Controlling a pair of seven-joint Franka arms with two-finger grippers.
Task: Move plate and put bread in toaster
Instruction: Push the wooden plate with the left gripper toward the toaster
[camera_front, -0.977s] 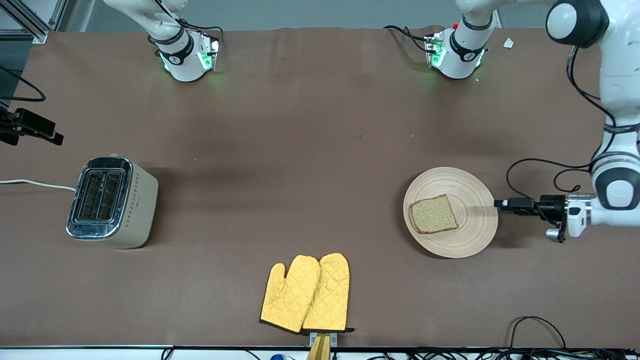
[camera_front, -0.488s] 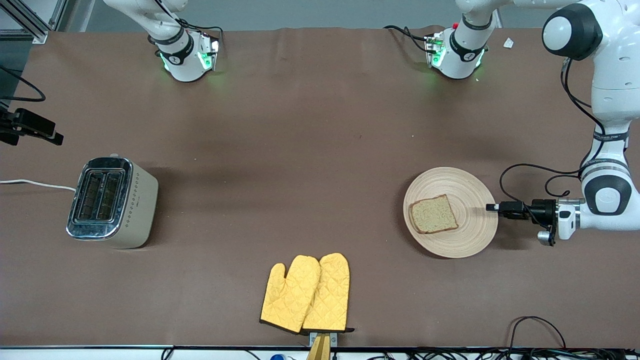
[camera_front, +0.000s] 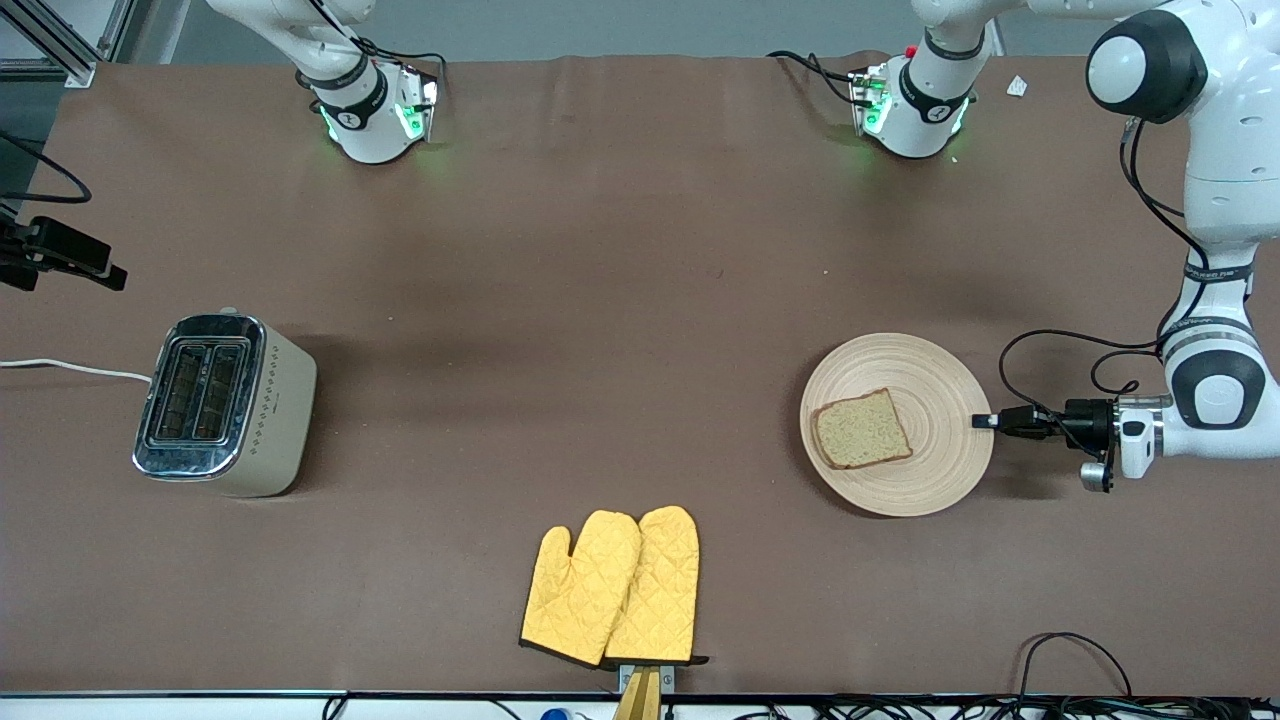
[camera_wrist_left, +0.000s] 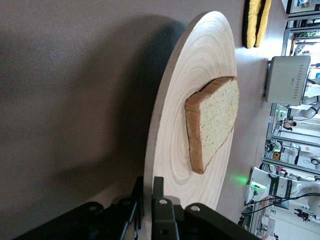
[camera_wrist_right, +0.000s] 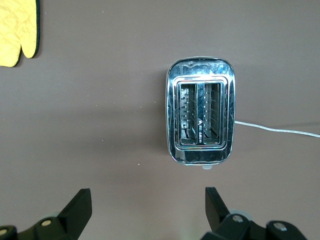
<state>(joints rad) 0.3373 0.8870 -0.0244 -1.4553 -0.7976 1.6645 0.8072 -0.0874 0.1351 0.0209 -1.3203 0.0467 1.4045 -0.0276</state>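
Front view: the wooden plate (camera_front: 897, 424) is seen lying on the brown table (camera_front: 600, 300) toward the left arm's end, with the slice of bread (camera_front: 861, 429) resting flat on it. The left gripper (camera_front: 984, 421) is clamped on the plate's rim at the edge toward the left arm's end, low at table height; in the left wrist view its fingers (camera_wrist_left: 158, 200) are seen pinched closed on the rim of the plate (camera_wrist_left: 170, 165), the bread (camera_wrist_left: 212, 125) lying just past them. The beige toaster (camera_front: 225, 404) is stood upright toward the right arm's end, well apart from the plate, both slots empty (its white cord (camera_front: 70, 367) is led off the table's edge). A pair of yellow oven mitts (camera_front: 612, 587) is laid nearer to the front camera, between toaster and plate. The right gripper (camera_wrist_right: 145, 210) is held above the toaster (camera_wrist_right: 200, 111), its jaws spread wide and grasping nothing.
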